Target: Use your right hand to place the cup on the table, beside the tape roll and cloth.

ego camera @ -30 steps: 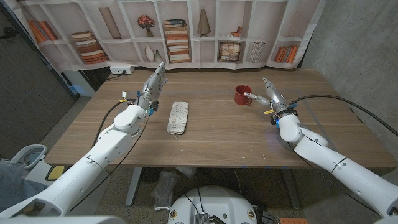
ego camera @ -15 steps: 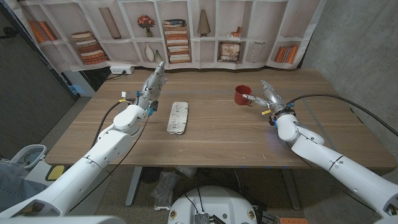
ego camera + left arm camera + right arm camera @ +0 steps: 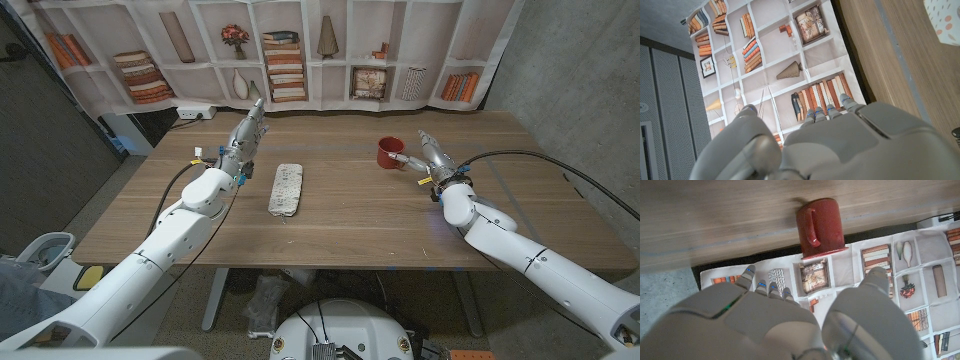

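A red cup stands upright on the wooden table at the back right, and the right wrist view shows the cup with its handle turned toward the hand. My right hand is just to the right of it, fingers stretched toward the cup, thumb apart and nothing in it; whether a fingertip touches the cup I cannot tell. The right hand is empty there too. A folded pale cloth lies left of centre. My left hand reaches toward the back left with its fingers extended, holding nothing.
A printed bookshelf backdrop hangs behind the table's far edge, with a power strip at its left. A black cable runs over the table's right side. Bare wood lies between the cloth and the cup.
My right hand has edged slightly left, closer to the cup. The cup, the cloth and the left arm have stayed where they were.
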`<state>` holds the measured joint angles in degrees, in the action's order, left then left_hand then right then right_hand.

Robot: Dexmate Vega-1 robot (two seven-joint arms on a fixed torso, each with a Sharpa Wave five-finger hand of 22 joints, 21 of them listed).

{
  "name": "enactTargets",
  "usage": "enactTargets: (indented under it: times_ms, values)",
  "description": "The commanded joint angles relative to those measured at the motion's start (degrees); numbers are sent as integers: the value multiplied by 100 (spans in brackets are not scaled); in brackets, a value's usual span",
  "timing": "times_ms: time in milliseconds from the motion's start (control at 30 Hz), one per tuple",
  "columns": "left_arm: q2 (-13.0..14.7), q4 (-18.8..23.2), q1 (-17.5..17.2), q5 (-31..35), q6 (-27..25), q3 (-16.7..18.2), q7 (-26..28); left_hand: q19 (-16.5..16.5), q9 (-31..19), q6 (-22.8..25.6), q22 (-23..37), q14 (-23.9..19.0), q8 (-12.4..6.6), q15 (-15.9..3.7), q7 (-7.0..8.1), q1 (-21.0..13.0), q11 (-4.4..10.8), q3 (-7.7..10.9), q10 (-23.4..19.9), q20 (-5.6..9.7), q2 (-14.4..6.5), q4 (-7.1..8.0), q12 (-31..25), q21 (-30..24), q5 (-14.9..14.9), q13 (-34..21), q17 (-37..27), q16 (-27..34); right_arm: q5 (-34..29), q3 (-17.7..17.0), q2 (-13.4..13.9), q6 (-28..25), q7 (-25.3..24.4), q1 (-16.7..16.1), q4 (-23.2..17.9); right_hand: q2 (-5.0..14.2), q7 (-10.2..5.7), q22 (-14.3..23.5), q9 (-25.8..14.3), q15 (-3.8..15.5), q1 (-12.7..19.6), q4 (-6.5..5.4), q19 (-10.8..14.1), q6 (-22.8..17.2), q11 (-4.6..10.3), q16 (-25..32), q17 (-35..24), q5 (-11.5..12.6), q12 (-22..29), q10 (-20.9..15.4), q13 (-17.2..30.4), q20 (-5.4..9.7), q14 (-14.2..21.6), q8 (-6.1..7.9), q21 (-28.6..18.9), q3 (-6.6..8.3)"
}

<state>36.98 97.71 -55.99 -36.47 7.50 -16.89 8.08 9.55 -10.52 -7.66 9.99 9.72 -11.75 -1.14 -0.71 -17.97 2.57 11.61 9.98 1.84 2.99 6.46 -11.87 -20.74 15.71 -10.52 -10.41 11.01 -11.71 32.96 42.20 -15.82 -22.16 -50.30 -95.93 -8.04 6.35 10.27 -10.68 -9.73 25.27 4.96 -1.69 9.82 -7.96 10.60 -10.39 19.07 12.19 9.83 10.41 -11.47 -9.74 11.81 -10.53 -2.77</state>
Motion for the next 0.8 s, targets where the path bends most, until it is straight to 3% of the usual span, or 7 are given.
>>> enactTargets:
  times_ms: [33,667,800]
  values:
    - [-17,-82,55,-19,33,-16,-73,630,-28,-7,19,227,15,23,10,-2,-35,-16,25,88,-51,11,6,16,30,-18,-15,5,-52,137,-82,-154,13,129,108,13,-7,9,-6,-4,6,16,-9,18,31,20,-6,34,-7,31,9,-50,-24,-3,-42,-51]
    - [-11,-87,68,-35,36,-13,-97,620,-28,8,20,225,15,21,16,-6,-12,-30,24,80,-61,6,9,48,32,-18,-15,3,-61,334,-223,-272,43,315,371,52,-93,10,-7,10,15,7,-25,-113,120,17,-1,66,-6,-1,7,-63,-14,26,-43,-88]
    - [-19,-83,59,-46,39,-11,-90,619,-28,7,20,217,17,18,16,-6,-19,-34,23,75,-64,5,10,56,33,-18,-15,5,-39,372,-274,-260,43,361,471,60,-135,10,-7,68,22,7,9,-192,204,34,2,81,0,-34,6,-59,40,42,-59,-109]
